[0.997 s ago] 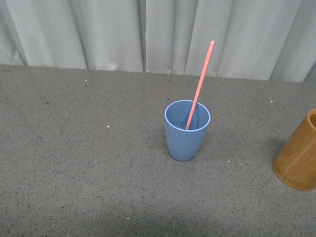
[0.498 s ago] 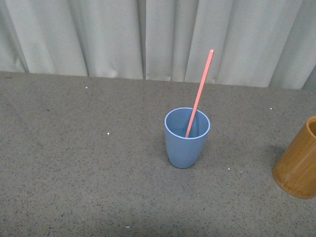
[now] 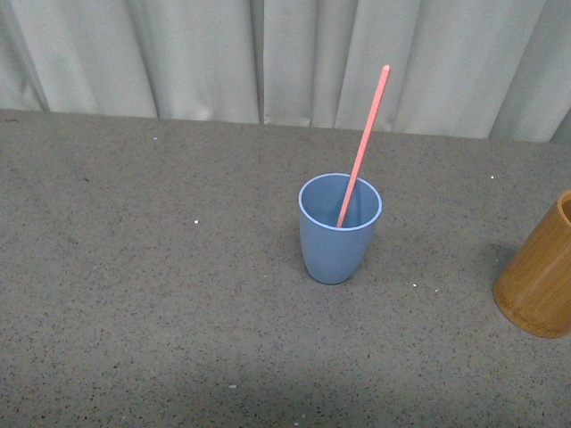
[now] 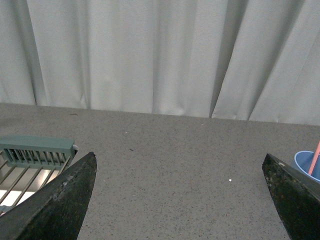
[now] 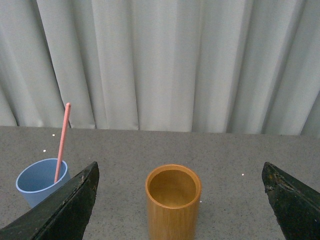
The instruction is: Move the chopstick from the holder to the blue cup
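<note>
The blue cup (image 3: 339, 229) stands upright mid-table with one salmon-pink chopstick (image 3: 365, 140) leaning in it, its top tilted to the right. The orange-brown holder (image 3: 542, 277) is at the right edge of the front view, cut off by the frame. In the right wrist view the holder (image 5: 173, 202) stands between the spread dark fingers (image 5: 67, 207) and looks empty inside; the cup (image 5: 38, 181) and chopstick (image 5: 62, 142) sit to one side. My right gripper (image 5: 180, 212) is open. My left gripper (image 4: 180, 200) is open over bare table, the cup (image 4: 309, 165) at its edge.
A grey speckled table (image 3: 161, 294) runs back to a white pleated curtain (image 3: 268, 53). A grey-green slotted rack (image 4: 35, 152) lies beside the left gripper in the left wrist view. Neither arm shows in the front view.
The front view has shifted: cup, chopstick and holder sat lower half a second ago and are higher in the picture now. The chopstick stays leaning in the cup.
</note>
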Available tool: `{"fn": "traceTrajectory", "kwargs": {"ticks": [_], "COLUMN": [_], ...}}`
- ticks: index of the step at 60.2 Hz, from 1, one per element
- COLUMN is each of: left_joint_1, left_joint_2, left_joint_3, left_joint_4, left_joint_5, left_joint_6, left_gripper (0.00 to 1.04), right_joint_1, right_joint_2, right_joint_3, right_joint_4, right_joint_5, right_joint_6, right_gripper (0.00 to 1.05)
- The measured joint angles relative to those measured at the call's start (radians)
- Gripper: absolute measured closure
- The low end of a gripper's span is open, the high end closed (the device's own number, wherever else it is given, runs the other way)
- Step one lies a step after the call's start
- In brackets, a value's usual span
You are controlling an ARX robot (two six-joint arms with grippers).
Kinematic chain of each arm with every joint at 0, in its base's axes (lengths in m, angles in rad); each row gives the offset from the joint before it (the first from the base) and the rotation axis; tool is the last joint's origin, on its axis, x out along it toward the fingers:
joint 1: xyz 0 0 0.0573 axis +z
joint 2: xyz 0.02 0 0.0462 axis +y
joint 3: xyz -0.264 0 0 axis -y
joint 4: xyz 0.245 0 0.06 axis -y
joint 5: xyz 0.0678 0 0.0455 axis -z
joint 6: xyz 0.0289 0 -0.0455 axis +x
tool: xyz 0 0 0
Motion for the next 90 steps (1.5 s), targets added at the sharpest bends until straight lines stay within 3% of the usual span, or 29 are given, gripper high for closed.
{"fn": "traceTrajectory", "kwargs": {"ticks": [90], "left_joint_1": [0.0], "left_joint_2": [0.0], "left_joint_3": [0.0], "left_joint_4": [0.0], "left_joint_5": [0.0], "left_joint_6": [0.0], "left_gripper": [0.07], "right_joint_1": [0.0], "right_joint_2": [0.0], "right_joint_3": [0.0], "right_joint_4": [0.0], "right_joint_5": [0.0], "right_joint_6": [0.0], "right_gripper": [0.1]}}
